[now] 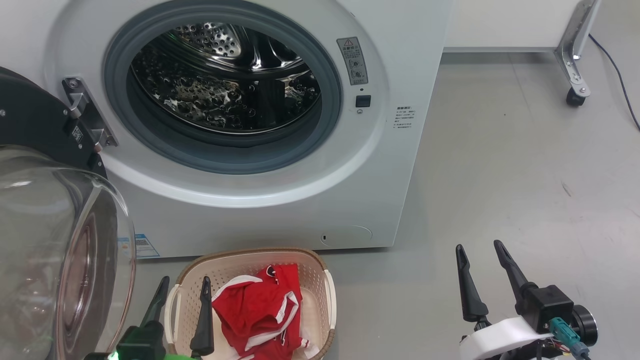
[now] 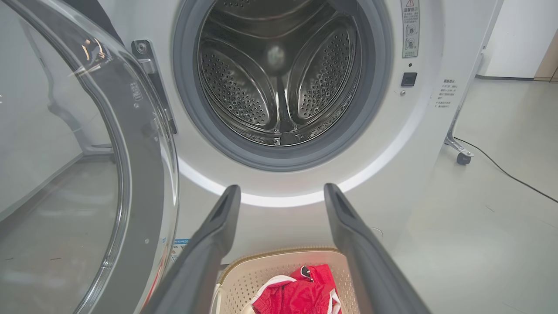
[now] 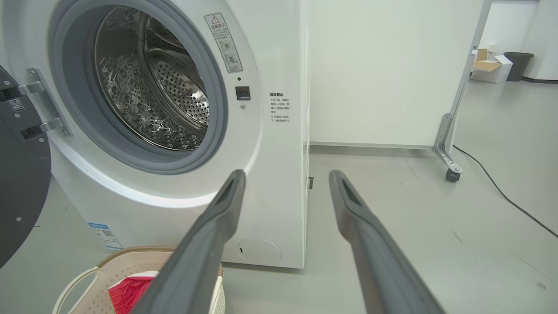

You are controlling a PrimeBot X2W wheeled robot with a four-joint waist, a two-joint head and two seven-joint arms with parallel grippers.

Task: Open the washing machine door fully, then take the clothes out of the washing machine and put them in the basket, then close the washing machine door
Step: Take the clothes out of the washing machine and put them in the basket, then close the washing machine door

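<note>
The washing machine door runs off the left edge of the head view, so you only get part of its black rim and glass bowl. The washing machine loses its top to the upper edge. The basket has its near end chopped off at the bottom, same for the clothes, so can't tell how many pieces. The blue label sits half behind the door glass. Print there and on the grey warning sticker is too tiny to read.
</note>
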